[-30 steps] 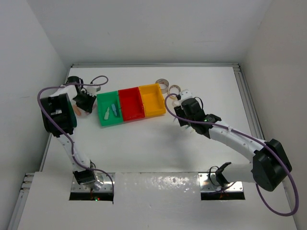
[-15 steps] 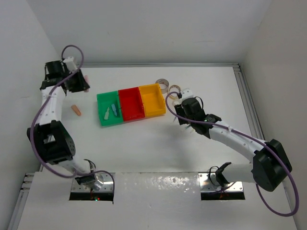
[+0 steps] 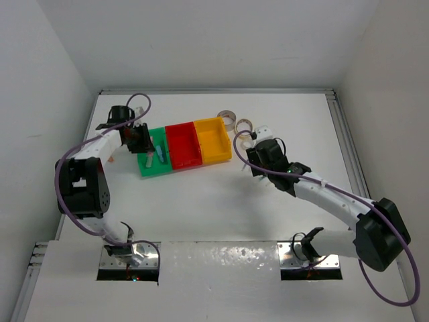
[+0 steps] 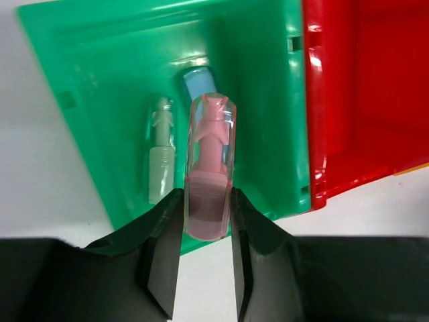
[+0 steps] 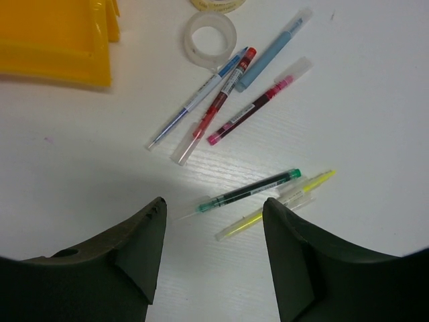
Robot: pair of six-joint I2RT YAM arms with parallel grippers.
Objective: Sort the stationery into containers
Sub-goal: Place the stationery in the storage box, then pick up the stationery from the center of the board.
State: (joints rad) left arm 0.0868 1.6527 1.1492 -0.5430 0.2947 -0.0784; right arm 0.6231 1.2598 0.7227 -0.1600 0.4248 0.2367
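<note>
My left gripper [image 4: 206,225] is shut on a pink block in a clear sleeve [image 4: 209,168], holding it over the near part of the green container [image 4: 100,80]. A blue block [image 4: 199,84] and a pale block [image 4: 161,157] lie inside that container. In the top view the left gripper [image 3: 141,139] sits at the green container's left end [image 3: 153,170], with the red container [image 3: 184,144] and yellow container [image 3: 213,141] joined to its right. My right gripper [image 5: 214,228] hangs open above a green pen [image 5: 249,190] and a yellow pen [image 5: 275,204], touching neither.
More pens lie beyond the right gripper: red [image 5: 218,104], blue [image 5: 194,100], light blue [image 5: 271,50] and magenta [image 5: 251,111]. A pale tape ring [image 5: 210,39] sits beside the yellow container's corner [image 5: 53,40]. Two tape rolls [image 3: 228,117] [image 3: 244,125] lie by the yellow container's back right corner.
The left arm swung out to the far left corner and has come back over the green container with the pink block in its jaws. The right arm has hardly moved.
</note>
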